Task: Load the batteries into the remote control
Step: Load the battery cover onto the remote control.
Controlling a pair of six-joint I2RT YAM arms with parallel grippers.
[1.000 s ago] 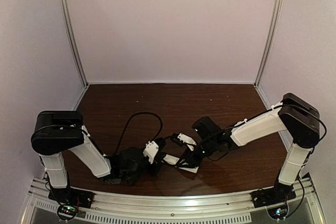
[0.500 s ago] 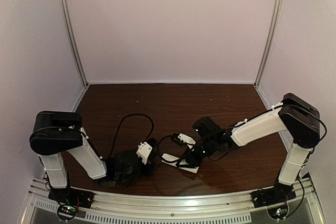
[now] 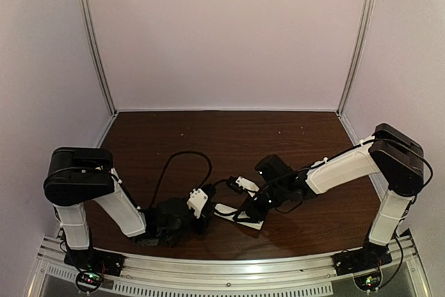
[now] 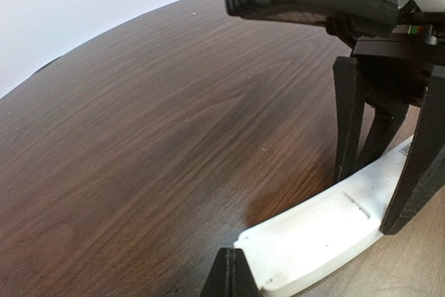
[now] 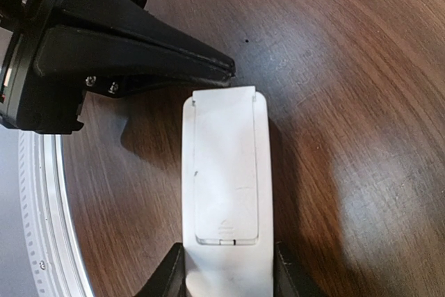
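The remote control [image 5: 226, 172] lies back side up on the table, a slim white bar with its battery cover closed. My right gripper [image 5: 228, 276] is shut on its long sides near one end, seen also from above [image 3: 254, 210]. My left gripper [image 4: 233, 273] is shut with nothing in it. Its pointed tip sits against the remote control's [image 4: 327, 231] free end, at one corner. In the right wrist view the left gripper [image 5: 221, 69] lies just beyond that end. The batteries are out of view.
Dark wooden table [image 3: 208, 137] with white walls behind and at the sides. A metal rail [image 3: 229, 269] runs along the near edge. A black cable [image 3: 177, 161] loops over the table from the left arm.
My left gripper drew back to the left half a second ago and has come back to the remote's end. The right gripper and remote have stayed put.
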